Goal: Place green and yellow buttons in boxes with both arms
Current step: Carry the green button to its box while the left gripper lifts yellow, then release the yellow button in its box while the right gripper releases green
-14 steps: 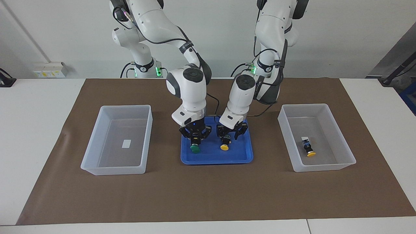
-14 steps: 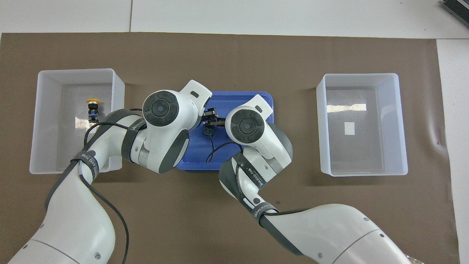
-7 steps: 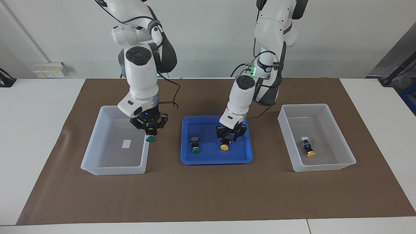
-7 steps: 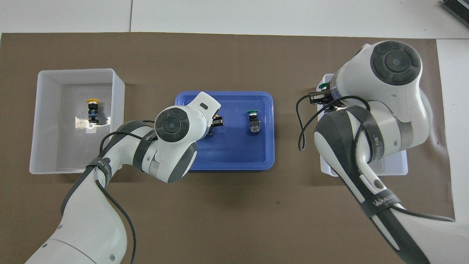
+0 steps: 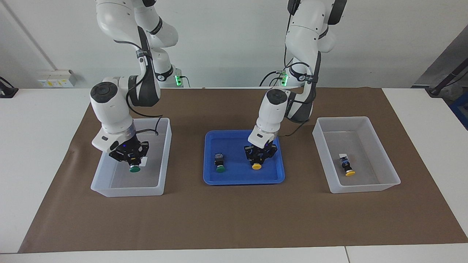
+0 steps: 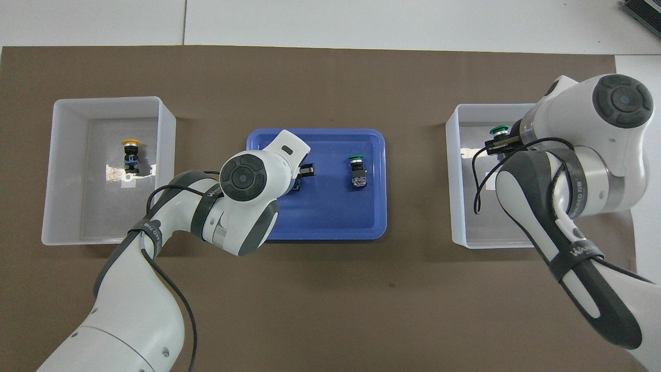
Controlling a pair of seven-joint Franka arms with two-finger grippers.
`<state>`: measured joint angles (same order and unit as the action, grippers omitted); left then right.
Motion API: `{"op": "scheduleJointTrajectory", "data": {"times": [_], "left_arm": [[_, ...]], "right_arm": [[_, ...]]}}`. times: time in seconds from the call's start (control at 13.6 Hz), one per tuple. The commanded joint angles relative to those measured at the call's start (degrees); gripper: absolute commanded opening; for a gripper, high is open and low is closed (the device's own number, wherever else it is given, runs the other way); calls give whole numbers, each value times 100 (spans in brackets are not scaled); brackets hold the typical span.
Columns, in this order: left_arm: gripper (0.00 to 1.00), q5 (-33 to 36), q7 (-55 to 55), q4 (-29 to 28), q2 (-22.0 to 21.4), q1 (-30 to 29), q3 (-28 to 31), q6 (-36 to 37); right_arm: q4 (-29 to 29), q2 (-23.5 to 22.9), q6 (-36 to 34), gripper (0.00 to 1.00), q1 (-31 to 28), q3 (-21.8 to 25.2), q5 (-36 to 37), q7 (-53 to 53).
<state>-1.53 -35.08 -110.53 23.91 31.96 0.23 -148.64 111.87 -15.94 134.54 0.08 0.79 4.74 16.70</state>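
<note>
Now the right gripper [image 5: 134,163] hangs inside a clear box [image 5: 109,184], fingers gripping a green button [image 5: 135,168]; the left gripper [image 5: 258,160] is closing on a yellow button [image 5: 256,166] on the blue tray [image 5: 241,179].

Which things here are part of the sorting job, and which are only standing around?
Job:
- right gripper, shut on a green button over the clear box
- left gripper, closing on a yellow button in the blue tray
- second green button in the tray
- yellow button in the other box

Not part:
- brown mat
- wall socket
</note>
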Motion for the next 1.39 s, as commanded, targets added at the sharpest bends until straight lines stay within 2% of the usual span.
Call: {"op": "scheduleJointTrajectory", "data": {"times": [0.0, 0.07, 0.15, 0.22, 0.51, 0.66, 0.81, 0.88, 1.1, 1.32], "left_arm": [[0, 4, -52, 162, -18, -23, 73, 430], [0, 4, -52, 363, -18, -110, 74, 728], [0, 4, -43, 566, -44, -259, 74, 1010], [0, 4, -8, 715, -131, -461, 74, 1317], [0, 21, 447, 1068, -790, -1436, 47, 2460], [0, 12, 1174, 1331, -826, -1954, 47, 2970], [0, 12, 1992, 1472, -835, -2447, 47, 3279], [0, 12, 2370, 1482, -835, -2693, 47, 3332], [0, 12, 3373, 1377, -914, -3212, 74, 3341], [0, 100, 3823, 755, -1098, -3512, 91, 2879]], "right_arm": [[72, -181, 424, 0, -114, -79, -140, 360], [72, -260, 494, 24, -122, -70, -140, 360], [72, -339, 599, 65, -140, -70, -149, 351], [81, -357, 635, 99, -140, -70, -149, 343], [-50, -165, 461, 100, -26, -105, -192, 299], [-401, 64, -65, 100, 166, -271, -551, -94], [-901, 91, -689, 100, 351, -351, -597, -927], [-1095, 65, -831, 100, 535, -360, -597, -1428], [-1150, 21, -605, 100, 1211, -360, -509, -3000], [-1185, -338, -271, 100, 1801, -351, -387, -4119]]}}
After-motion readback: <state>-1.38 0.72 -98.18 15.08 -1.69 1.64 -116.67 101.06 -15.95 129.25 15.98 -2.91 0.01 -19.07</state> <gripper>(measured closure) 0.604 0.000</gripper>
